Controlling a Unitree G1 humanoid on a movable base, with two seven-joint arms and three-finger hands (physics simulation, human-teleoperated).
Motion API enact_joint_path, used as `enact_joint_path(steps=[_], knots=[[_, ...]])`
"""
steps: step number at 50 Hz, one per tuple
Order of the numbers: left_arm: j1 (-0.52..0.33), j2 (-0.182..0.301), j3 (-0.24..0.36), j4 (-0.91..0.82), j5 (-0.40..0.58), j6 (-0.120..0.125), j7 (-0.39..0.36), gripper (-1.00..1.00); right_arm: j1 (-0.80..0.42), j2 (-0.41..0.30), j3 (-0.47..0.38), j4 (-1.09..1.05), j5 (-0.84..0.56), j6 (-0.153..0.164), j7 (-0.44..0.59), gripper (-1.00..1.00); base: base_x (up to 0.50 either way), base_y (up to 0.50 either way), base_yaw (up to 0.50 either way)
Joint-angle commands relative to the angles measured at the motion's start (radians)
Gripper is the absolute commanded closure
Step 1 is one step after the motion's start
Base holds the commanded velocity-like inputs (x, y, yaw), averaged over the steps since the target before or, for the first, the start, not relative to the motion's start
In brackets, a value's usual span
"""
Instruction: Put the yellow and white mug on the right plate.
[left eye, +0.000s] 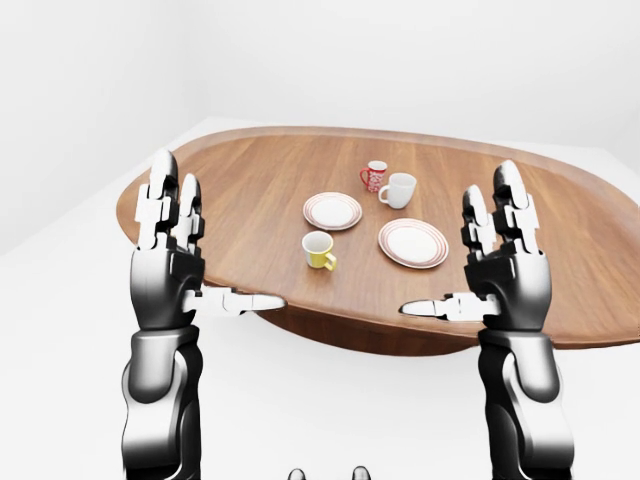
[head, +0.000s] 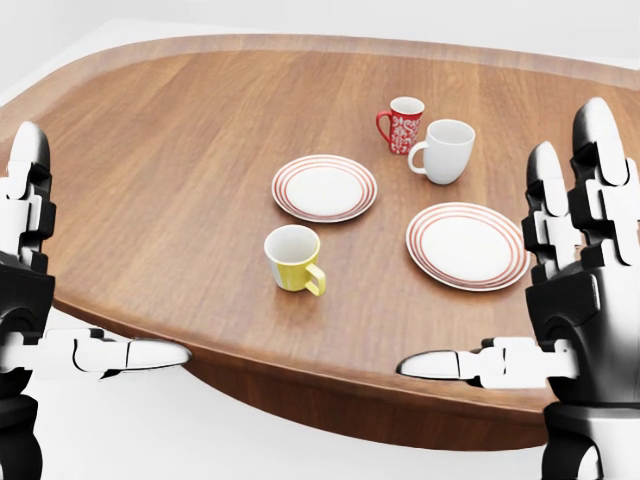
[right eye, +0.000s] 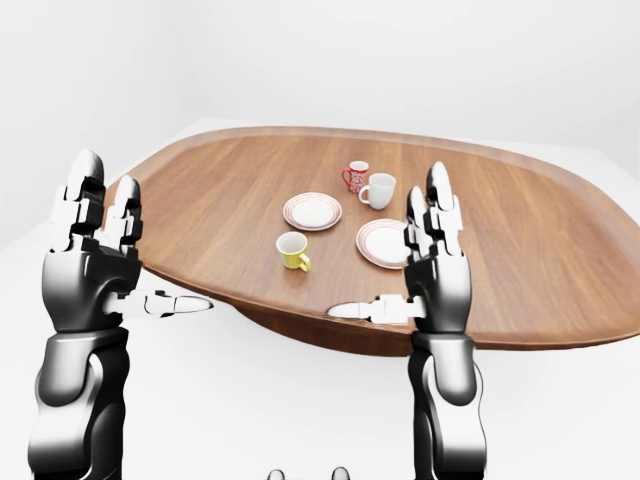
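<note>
Head view. The yellow and white mug (head: 291, 257) is standing upright on the oval wooden table (head: 180, 150), handle pointing toward the lower right, below the left plate (head: 325, 188) and well left of the right plate (head: 468, 245), which is lying bare. A white mug (head: 444, 151) and a red patterned mug (head: 403, 124) are standing side by side above the plates. The left hand (left eye: 168, 262) and right hand (left eye: 505, 268) are hovering at the table's near edge, fingers spread upward, thumbs pointing inward, holding nothing.
</note>
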Motion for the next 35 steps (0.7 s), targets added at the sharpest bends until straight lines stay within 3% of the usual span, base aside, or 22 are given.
enact_joint_path(steps=[1, 35], knots=[[-0.002, 0.000, 0.000, -0.006, 0.003, 0.000, -0.004, -1.00, 0.002, -0.003, -0.010, -0.045, 0.054, 0.000, -0.006, -1.00, 0.49, 0.12, 0.00], [-0.004, 0.000, 0.000, 0.004, 0.003, 0.000, -0.004, -1.00, 0.009, -0.004, 0.006, 0.013, 0.007, 0.000, 0.010, -1.00, 0.49, 0.12, 0.00]])
